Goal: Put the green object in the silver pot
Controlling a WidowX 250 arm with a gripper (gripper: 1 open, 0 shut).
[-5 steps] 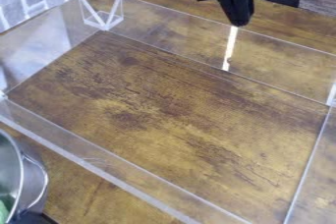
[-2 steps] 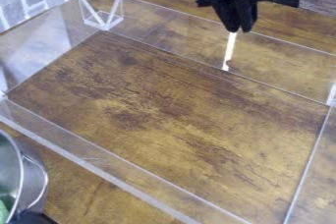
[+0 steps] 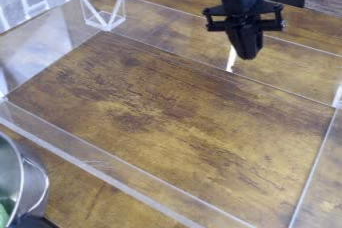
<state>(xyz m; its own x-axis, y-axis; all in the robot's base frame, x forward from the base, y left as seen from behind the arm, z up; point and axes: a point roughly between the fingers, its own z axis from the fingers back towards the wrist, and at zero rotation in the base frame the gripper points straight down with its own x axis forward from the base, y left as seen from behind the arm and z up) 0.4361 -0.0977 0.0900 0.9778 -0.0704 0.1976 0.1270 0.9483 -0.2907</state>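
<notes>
— What takes up most of the view from where you stand?

— The wooden table [image 3: 160, 102], dark brown and scuffed, filling nearly the whole frame. Clear acrylic panels [image 3: 80, 147] stand on it as a low wall, running from the upper left down along the left side and across the bottom, with another edge at the right.

— And the arm?

— It comes in from the top, right of centre. The black gripper [image 3: 247, 52] points down at the wood, with a crossbar-like part sticking out to either side higher up. Its tip hangs over the upper right part of the table, just above a pale streak of glare on the wood.

— Are the fingers spread?

— I cannot tell. They read as one dark tapering shape from here; nothing shows between them.

— Where is the pot?

— The silver pot [image 3: 19, 177] is down in the lower left corner, outside the acrylic wall, only part of it showing.

— And the green object?

— The green object [image 3: 7, 212] is a thin bright sliver at the very left edge near the bottom, right at the pot. Its shape is hidden. It is well apart from the gripper, at the opposite corner of the frame.
</notes>
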